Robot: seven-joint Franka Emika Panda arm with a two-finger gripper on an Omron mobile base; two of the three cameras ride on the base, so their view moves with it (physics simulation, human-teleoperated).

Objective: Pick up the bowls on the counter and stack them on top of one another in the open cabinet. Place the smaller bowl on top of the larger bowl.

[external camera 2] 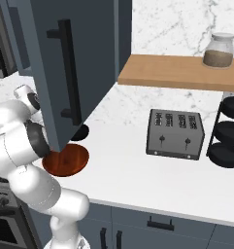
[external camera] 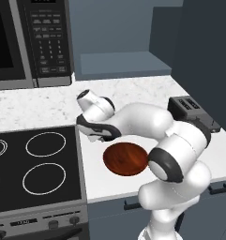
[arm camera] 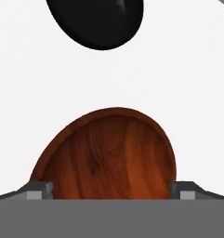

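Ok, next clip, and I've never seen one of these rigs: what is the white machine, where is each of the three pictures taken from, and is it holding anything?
The white machine is a robot arm with a two-finger gripper, in a rendered kitchen. Two pictures come from cameras on its base, behind it to the left and to the right, looking over it. The third comes from a camera on the hand, looking along the gripper.

On the white counter lies the larger bowl, wide and reddish-brown, and beyond it in the hand view the smaller bowl, glossy black. A toaster stands further along, beside the stovetop and microwave. The open cabinet is above the counter.

The gripper is open over the brown bowl and holds nothing; both bowls lie on the counter.
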